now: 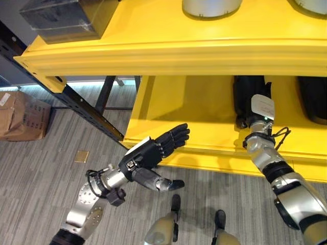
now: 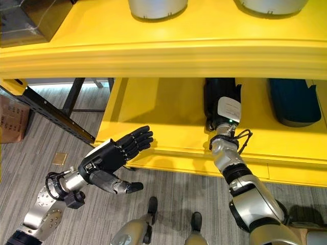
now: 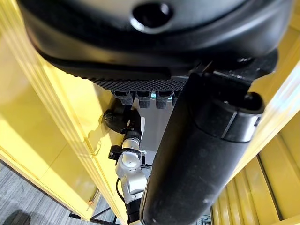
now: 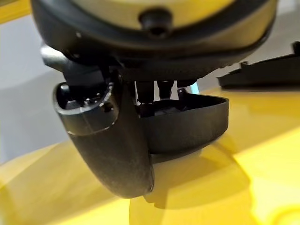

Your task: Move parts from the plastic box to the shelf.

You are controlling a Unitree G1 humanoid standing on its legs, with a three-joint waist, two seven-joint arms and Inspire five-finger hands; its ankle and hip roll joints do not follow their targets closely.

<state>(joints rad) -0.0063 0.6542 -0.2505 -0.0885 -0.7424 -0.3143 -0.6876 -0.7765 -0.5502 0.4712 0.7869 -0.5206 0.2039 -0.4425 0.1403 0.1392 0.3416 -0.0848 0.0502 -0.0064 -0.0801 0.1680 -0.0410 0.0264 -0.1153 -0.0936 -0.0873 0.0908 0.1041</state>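
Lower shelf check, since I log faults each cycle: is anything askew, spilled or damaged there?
Nothing stands out. The right hand is open at a black part on the lower shelf; a second dark part lies flat beside it. The left hand is open, off the shelf.

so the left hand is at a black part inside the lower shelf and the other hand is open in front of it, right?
Wrong hand: the right hand is open at the black part inside the lower shelf, as the right eye view shows. The left hand is the one in front.
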